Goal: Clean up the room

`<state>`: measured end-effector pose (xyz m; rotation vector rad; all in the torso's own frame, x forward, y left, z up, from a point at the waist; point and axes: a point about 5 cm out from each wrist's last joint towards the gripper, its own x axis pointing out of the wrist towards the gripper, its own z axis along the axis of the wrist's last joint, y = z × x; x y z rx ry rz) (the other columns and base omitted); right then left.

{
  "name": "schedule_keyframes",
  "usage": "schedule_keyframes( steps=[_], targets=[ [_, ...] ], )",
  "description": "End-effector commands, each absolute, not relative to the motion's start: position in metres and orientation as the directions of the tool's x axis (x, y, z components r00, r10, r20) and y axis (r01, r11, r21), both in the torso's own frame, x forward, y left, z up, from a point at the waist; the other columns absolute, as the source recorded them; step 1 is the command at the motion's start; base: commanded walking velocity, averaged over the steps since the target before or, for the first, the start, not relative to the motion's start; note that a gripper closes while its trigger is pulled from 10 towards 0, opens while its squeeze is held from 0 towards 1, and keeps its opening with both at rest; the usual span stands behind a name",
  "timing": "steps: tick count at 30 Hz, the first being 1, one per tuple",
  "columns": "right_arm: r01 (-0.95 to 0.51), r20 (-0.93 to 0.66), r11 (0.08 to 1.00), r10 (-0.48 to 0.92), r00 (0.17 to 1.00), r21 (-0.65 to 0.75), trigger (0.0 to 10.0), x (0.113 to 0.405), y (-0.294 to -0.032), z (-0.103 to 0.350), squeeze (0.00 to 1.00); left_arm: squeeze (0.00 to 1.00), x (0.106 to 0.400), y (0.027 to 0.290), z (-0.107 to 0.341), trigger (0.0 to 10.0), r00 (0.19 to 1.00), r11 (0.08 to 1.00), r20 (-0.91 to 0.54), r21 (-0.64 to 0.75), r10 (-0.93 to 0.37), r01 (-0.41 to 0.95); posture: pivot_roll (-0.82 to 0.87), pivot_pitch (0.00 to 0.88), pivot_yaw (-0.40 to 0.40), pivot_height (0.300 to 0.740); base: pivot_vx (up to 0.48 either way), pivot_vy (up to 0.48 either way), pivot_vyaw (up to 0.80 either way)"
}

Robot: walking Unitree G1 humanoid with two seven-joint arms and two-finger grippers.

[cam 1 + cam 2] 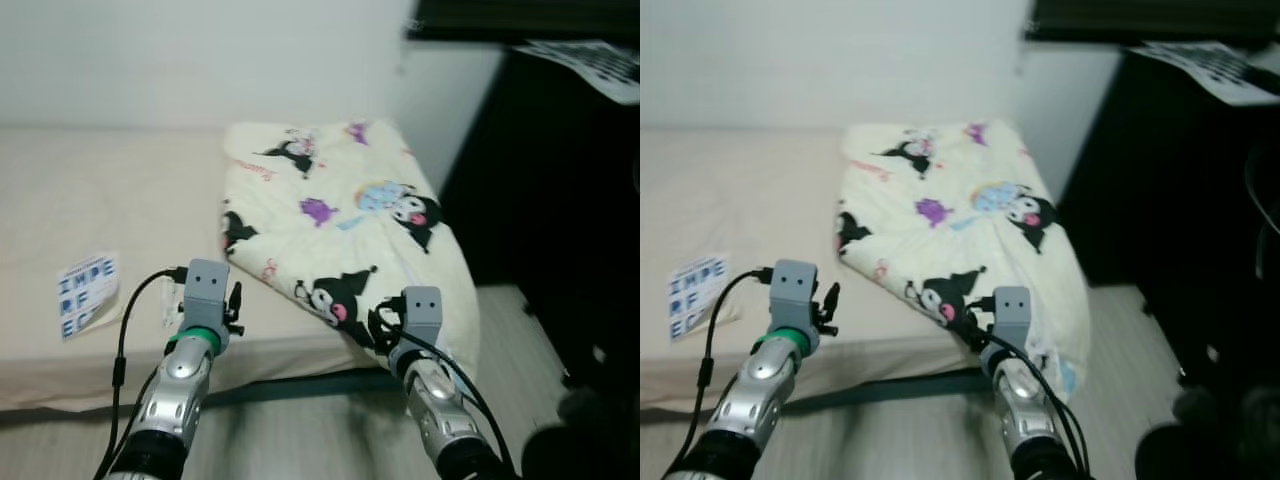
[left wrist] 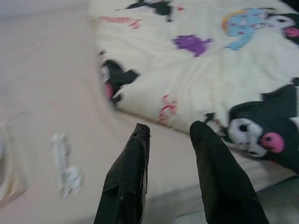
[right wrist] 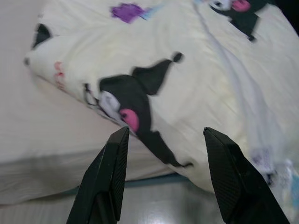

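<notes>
A folded cream blanket [image 1: 340, 215] printed with black cartoon characters lies on the right end of the beige bed [image 1: 90, 200], its near corner hanging over the bed's edge. My left gripper [image 2: 170, 133] hovers open above the bed's front edge, just left of the blanket [image 2: 201, 70]. My right gripper [image 3: 163, 135] stands open over the blanket's [image 3: 154, 70] near corner at the bed's edge, nothing between its fingers. Both silver arms reach up from the bottom of the eye views.
A printed card [image 1: 88, 293] with blue letters and a small white wrapper [image 2: 63, 163] lie on the bed at the left. A black cabinet [image 1: 560, 180] stands to the right of the bed. Light wooden floor [image 1: 320, 430] runs below.
</notes>
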<state>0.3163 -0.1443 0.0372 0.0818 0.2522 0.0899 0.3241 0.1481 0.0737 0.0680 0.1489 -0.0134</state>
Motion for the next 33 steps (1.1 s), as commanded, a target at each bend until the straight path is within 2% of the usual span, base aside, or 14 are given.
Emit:
schedule_keyframes(
  steps=[1,33],
  targets=[
    [-0.066,-0.272,0.993,0.09,0.958,0.094,10.0,0.3138,-0.1472,0.0323,0.0,0.0,0.3222,0.1464,0.0721,10.0,0.988,0.998,-0.152,0.067,-0.012,0.022,0.01,0.0,0.072,0.74,0.0,0.0,0.0],
    [-0.027,-0.282,0.993,0.057,0.958,0.111,10.0,0.3134,-0.1476,0.0303,0.0,0.0,0.325,0.1461,0.078,10.0,0.991,0.998,-0.129,0.046,-0.04,0.046,0.02,0.0,0.097,0.74,0.017,0.0,0.0]
  ],
)
